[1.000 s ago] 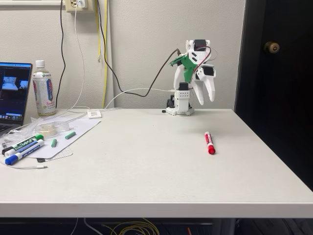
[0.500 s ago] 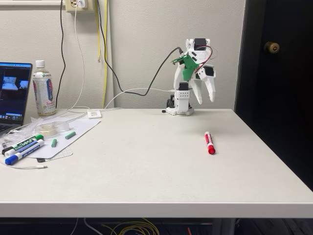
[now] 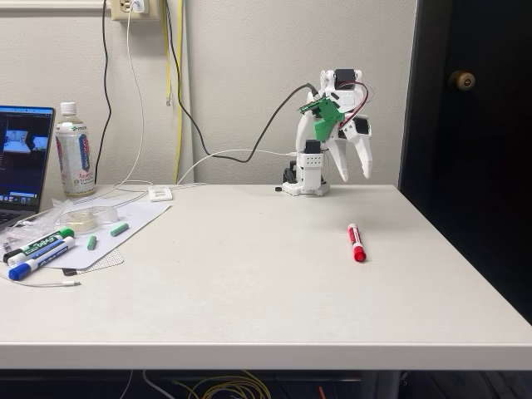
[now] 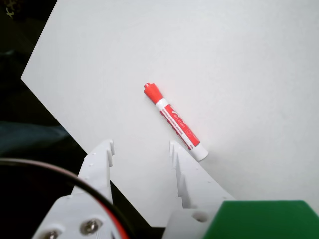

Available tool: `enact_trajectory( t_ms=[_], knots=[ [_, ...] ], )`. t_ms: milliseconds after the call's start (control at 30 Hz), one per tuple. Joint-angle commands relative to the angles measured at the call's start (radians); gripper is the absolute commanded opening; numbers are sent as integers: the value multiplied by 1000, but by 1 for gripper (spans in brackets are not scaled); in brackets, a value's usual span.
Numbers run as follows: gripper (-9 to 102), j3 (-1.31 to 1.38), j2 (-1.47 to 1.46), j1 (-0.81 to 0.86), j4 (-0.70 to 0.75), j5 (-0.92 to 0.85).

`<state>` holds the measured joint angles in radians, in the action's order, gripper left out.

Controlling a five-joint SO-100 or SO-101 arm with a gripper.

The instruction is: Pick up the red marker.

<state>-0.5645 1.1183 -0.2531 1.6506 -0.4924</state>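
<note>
The red marker (image 3: pixel 356 243) lies flat on the white table (image 3: pixel 249 283), right of centre, with its red cap toward the front edge. My gripper (image 3: pixel 355 175) hangs at the back of the table with its white fingers pointing down, well above and behind the marker. In the wrist view the gripper (image 4: pixel 140 145) is open with nothing between its fingers. There the red marker (image 4: pixel 175 122) lies slanted just beyond the right fingertip (image 4: pixel 174 149), apart from it.
A green-capped marker (image 3: pixel 40 244) and a blue-capped marker (image 3: pixel 35 261) lie at the far left on a sheet, near a tape roll (image 3: pixel 81 218), a bottle (image 3: pixel 75 151) and a laptop (image 3: pixel 21 158). The table's right edge (image 4: pixel 60 119) is some way from the marker.
The arm has swung slightly to the right in the fixed view, carrying the gripper toward the marker's side. The marker has not moved.
</note>
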Motion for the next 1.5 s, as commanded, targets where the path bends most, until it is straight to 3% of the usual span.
enact_trajectory(
  t_ms=[0,500,1467],
  knots=[
    [26,51,2,-12,-5,-28],
    [26,51,-118,54,12,-413],
    [26,51,-313,21,-150,-445]
  ],
)
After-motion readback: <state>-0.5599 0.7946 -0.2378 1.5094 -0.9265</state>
